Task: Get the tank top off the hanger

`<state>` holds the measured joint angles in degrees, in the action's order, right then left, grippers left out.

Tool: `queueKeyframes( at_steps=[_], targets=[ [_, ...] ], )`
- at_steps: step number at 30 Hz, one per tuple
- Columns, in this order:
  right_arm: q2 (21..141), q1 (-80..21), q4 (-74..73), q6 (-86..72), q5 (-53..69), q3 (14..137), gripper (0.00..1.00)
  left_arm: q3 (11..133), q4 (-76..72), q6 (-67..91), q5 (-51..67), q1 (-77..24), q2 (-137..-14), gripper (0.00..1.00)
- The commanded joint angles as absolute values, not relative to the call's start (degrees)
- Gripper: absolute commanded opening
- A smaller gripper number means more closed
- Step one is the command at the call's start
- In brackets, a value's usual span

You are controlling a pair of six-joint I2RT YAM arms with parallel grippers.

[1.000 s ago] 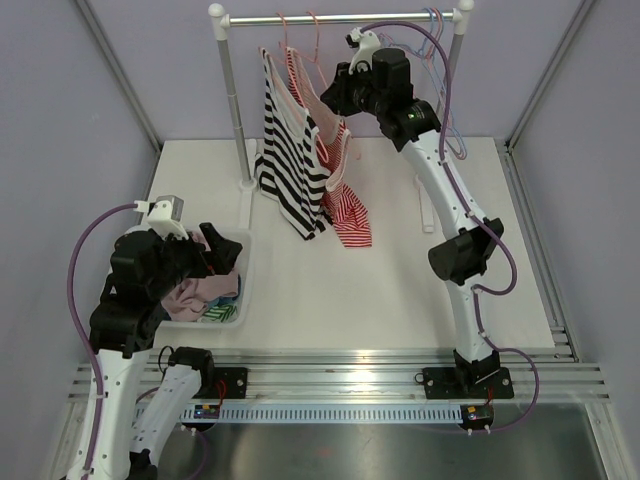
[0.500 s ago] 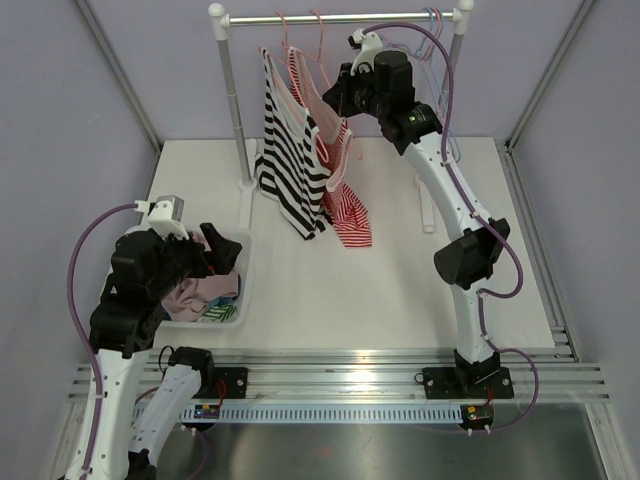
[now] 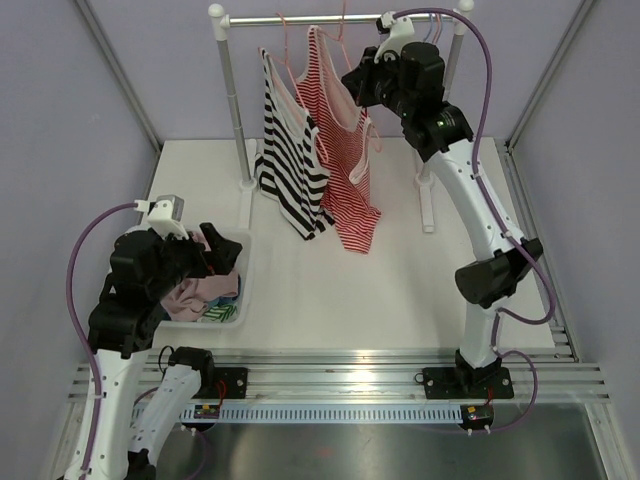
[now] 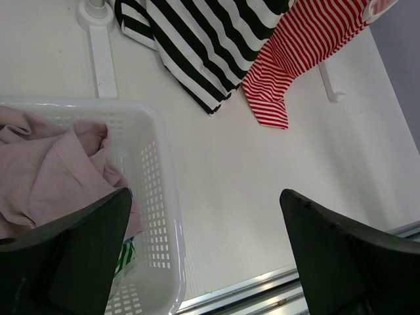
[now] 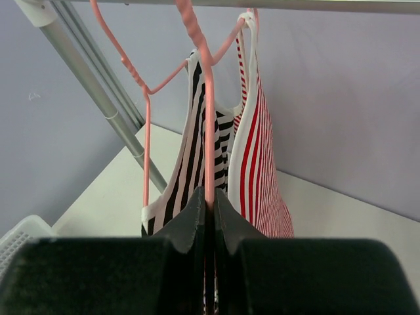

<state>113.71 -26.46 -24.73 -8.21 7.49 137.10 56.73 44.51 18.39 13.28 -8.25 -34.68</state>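
A red-and-white striped tank top (image 3: 347, 150) hangs on a pink wire hanger (image 3: 327, 42) under the rail (image 3: 300, 18). My right gripper (image 3: 362, 88) is up by the rail, at the right of this top. In the right wrist view the gripper (image 5: 210, 200) is shut on the hanger's pink wire (image 5: 209, 125), with the red top (image 5: 254, 157) just to its right. A black-and-white striped tank top (image 3: 288, 160) hangs to the left on a second pink hanger (image 5: 146, 144). My left gripper (image 3: 215, 255) is open and empty over the basket's right rim (image 4: 205, 197).
A white perforated basket (image 3: 243, 275) holding pink and green clothes (image 4: 46, 170) sits at the near left. The rack's left post (image 3: 236, 100) and white foot bars (image 3: 428, 205) stand on the table. Several empty hangers (image 3: 440, 40) hang at the rail's right end.
My right gripper has moved up and to the right with the pink hanger. The red striped top has been pulled out to the right and now hangs more spread open. The left arm has not moved.
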Motion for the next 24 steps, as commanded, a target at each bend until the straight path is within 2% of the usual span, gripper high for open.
queueKeyframes(
  at_steps=[1,11,16,24],
  targets=[
    [103.9,-26.63,-19.69,-7.91,5.89,130.82,0.0,60.38,43.51,17.31,15.73,-8.88,-35.33,0.99],
    [84.92,-26.54,-27.41,-9.75,7.91,114.09,0.0,69.15,39.2,20.3,16.53,-13.09,-42.61,0.99],
    [72.44,-26.54,-30.84,-12.21,10.28,105.83,0.0,78.99,37.27,21.09,4.77,-26.7,-51.3,0.99],
    [62.15,-26.54,-46.56,-14.24,18.53,107.75,0.0,98.94,31.47,16.36,-9.92,-45.59,-64.59,0.99]
  ],
)
